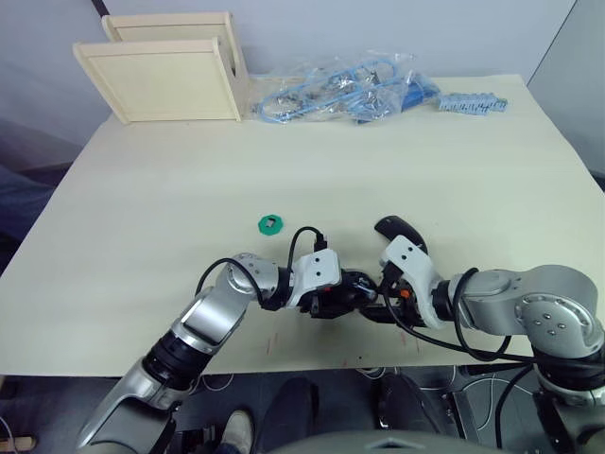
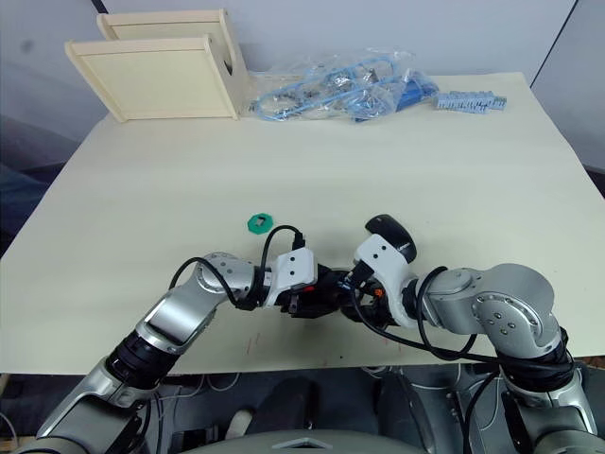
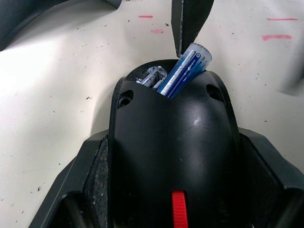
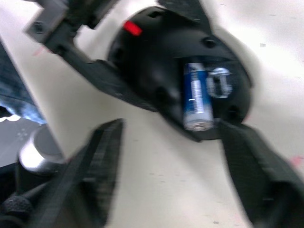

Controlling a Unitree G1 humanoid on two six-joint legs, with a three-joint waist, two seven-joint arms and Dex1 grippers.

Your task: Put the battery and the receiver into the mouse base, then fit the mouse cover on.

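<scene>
My left gripper (image 1: pixel 333 295) is shut on the black mouse base (image 3: pixel 171 142) near the table's front edge, its fingers pressing both sides. The blue-and-silver battery (image 3: pixel 187 66) lies in the base's open compartment, one end tilted up over the rim. Beside the battery (image 4: pixel 195 97) sits a small silvery part (image 4: pixel 219 83); I cannot tell whether it is the receiver. My right gripper (image 4: pixel 175 175) hangs open at the base's battery end, the battery's tip between its fingers but not gripped. The glossy black mouse cover (image 1: pixel 402 230) rests on the table just behind my right wrist.
A round green disc (image 1: pixel 270 224) lies on the table behind my left arm. One pale wooden box stands at the far left. Clear bags of blue parts (image 1: pixel 350 90) and a blue strip (image 1: pixel 473 102) lie along the far edge.
</scene>
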